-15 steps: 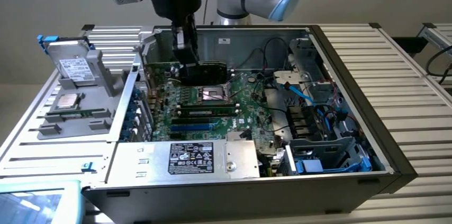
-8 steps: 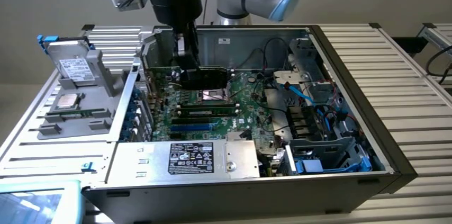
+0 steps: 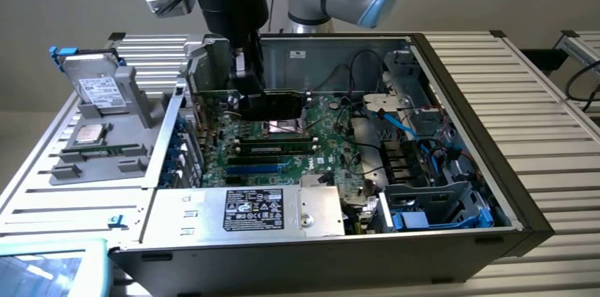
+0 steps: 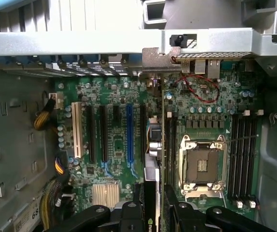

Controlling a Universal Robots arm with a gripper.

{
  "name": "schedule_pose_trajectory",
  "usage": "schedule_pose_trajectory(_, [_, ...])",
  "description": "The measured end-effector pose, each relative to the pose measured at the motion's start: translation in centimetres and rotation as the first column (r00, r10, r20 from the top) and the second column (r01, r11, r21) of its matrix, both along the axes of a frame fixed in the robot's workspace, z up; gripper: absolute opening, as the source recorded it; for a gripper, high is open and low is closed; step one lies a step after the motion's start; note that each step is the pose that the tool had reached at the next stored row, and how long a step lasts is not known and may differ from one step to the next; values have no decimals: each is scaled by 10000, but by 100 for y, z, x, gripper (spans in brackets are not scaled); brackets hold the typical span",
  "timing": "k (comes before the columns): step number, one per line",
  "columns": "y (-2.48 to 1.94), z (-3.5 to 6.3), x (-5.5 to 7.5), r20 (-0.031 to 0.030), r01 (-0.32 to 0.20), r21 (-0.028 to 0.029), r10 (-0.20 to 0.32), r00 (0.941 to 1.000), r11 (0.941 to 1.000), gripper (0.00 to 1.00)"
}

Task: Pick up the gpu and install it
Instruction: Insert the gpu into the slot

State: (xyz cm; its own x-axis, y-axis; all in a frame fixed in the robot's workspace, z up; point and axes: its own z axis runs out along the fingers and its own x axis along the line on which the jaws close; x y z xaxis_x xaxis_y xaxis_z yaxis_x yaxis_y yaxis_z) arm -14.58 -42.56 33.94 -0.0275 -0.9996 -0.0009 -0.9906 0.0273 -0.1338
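The gpu [image 3: 279, 105] stood on edge inside the open computer case [image 3: 487, 121], clamped by the gripper [image 3: 249, 93].
Its black fingers [image 4: 179, 215] were closed narrowly on the card's black shroud and thin green board. They held it upright over the green motherboard [image 3: 314, 139], between the blue expansion slot [image 4: 129, 133] and the square metal CPU socket [image 4: 201, 166]. Whether the card sat in a slot could not be told.

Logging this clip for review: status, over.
Claw shut on graphics card. Card on edge inside the case, above the motherboard by the processor socket. Nothing seen blocking it.
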Motion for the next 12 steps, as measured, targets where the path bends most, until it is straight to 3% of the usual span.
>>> schedule_pose_trajectory(6, [-97,-22,5,-6,6,177,-6,10000,9998,27])
schedule_pose_trajectory(12, [-145,-40,20,-7,66,260,-66,10000,9996,27])
